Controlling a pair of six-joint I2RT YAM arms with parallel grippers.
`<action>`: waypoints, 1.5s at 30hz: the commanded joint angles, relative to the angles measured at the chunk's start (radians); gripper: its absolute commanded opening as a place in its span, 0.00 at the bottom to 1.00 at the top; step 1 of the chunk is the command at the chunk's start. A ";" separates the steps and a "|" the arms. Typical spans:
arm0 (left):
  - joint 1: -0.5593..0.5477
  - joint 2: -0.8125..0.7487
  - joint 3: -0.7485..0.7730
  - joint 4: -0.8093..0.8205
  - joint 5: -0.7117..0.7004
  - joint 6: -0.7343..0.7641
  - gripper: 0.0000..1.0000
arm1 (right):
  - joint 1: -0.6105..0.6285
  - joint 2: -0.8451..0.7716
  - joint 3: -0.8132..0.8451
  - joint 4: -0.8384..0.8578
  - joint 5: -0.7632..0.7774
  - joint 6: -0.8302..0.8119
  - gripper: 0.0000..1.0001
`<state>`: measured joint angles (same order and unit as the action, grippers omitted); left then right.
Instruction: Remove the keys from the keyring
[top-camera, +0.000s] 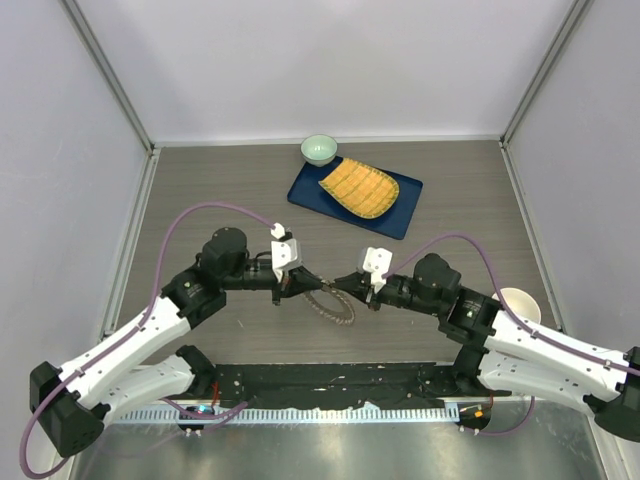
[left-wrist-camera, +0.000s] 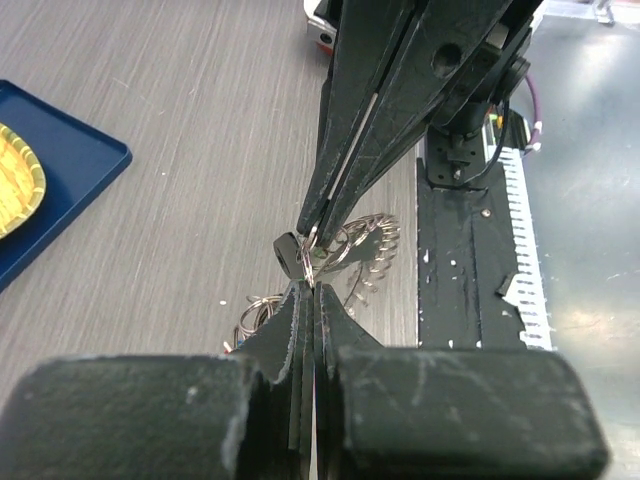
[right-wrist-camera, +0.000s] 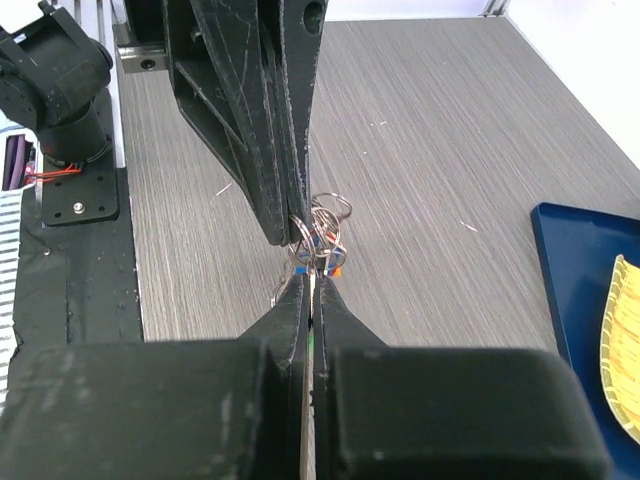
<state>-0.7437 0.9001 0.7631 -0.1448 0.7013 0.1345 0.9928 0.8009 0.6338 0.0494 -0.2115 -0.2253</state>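
Two arms reach in from the near edge and meet nose to nose over the middle of the table (top-camera: 200, 190). On my feed the left gripper (left-wrist-camera: 307, 290) has its fingers pressed flat together with no gap, and the right gripper (right-wrist-camera: 311, 280) is the same. Each tip is nipped onto a small bunch of keys (right-wrist-camera: 328, 252) and thin wire loops held between them. I can't tell which piece each one has. I can make out a black-headed key (left-wrist-camera: 288, 250) at the left tip, and blue and orange heads at the right tip. The keyring (top-camera: 332, 308) hangs off that bunch toward the arm bases, and its fringed loop hangs in the air just beside the tips. A few small rings (left-wrist-camera: 255, 318) hang from the bunch near it. White cup (top-camera: 522, 300) sits beside the right arm, well apart from the work. Farther back is a blue tray (top-camera: 400, 215) with a yellow ridged piece (top-camera: 360, 188) on it. Pale green bowl (top-camera: 319, 150) is at the far edge, touching the tray corner.
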 joint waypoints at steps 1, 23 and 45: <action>0.006 -0.039 -0.021 0.204 0.085 -0.130 0.00 | -0.006 -0.025 -0.022 0.082 0.011 0.006 0.01; 0.020 -0.038 -0.085 0.467 0.130 -0.319 0.00 | -0.006 -0.086 -0.098 0.202 -0.052 0.086 0.01; 0.024 -0.023 -0.087 0.419 -0.097 -0.470 0.00 | 0.041 -0.028 -0.068 0.241 0.175 -0.094 0.01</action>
<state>-0.7185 0.8993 0.6590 0.2039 0.6689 -0.2970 1.0214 0.7589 0.5293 0.2535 -0.0963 -0.2657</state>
